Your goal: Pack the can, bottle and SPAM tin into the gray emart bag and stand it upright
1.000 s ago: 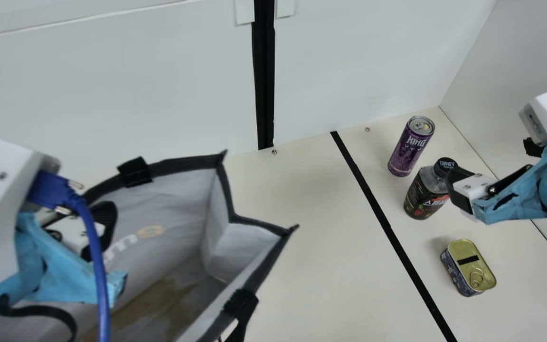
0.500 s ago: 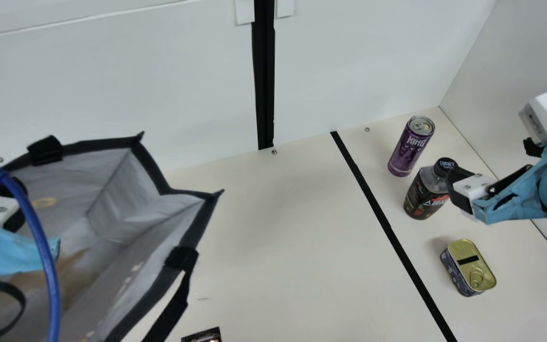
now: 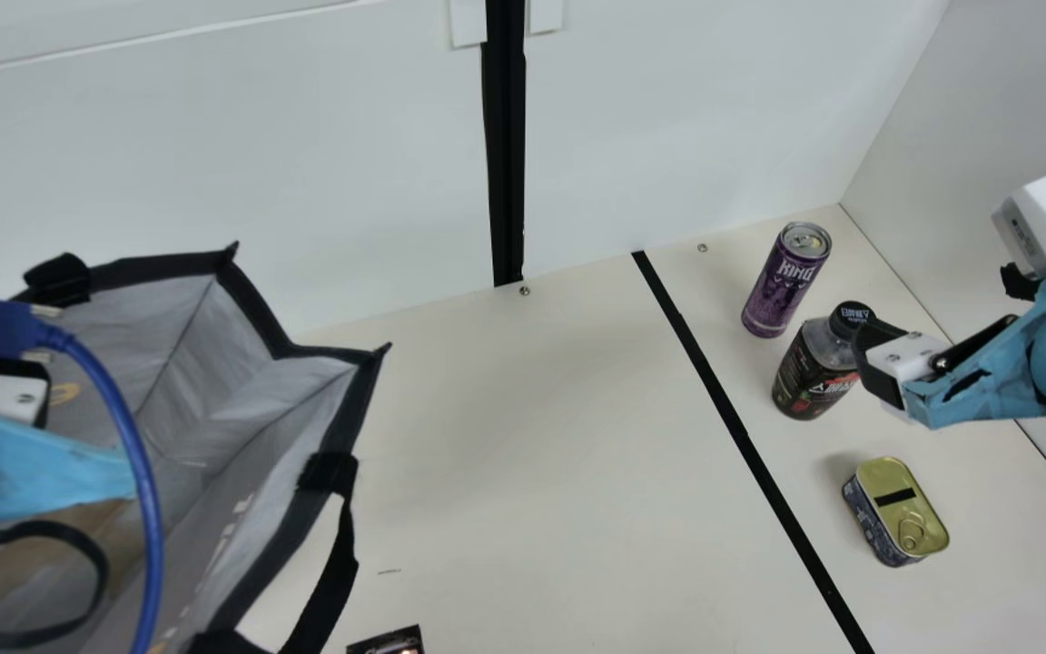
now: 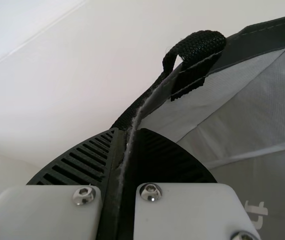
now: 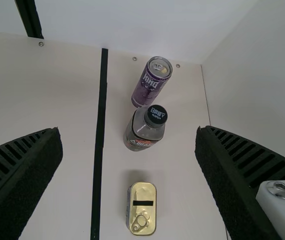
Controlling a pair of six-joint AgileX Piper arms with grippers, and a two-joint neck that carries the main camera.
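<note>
Inspecting the desk (image 3: pixel 532 472), I find my left end effector (image 3: pixel 5 397) clamped on the rim of the gray emart bag (image 3: pixel 350 400), whose mouth is open. My right end effector (image 3: pixel 886 359) is spread wide above the desk. On record beyond the black strip (image 3: pixel 725 411), at my right: can (image 3: pixel 782 291) upright, bottle (image 3: pixel 809 381) upright near it, SPAM tin (image 3: pixel 900 518) lying with its gold lid up

table (image 3: pixel 532 500): black line (image 3: pixel 734 420) | wall (image 3: pixel 214 182): black strip (image 3: pixel 506 163) | main view bottom: dark item (image 3: pixel 389 642)
</note>
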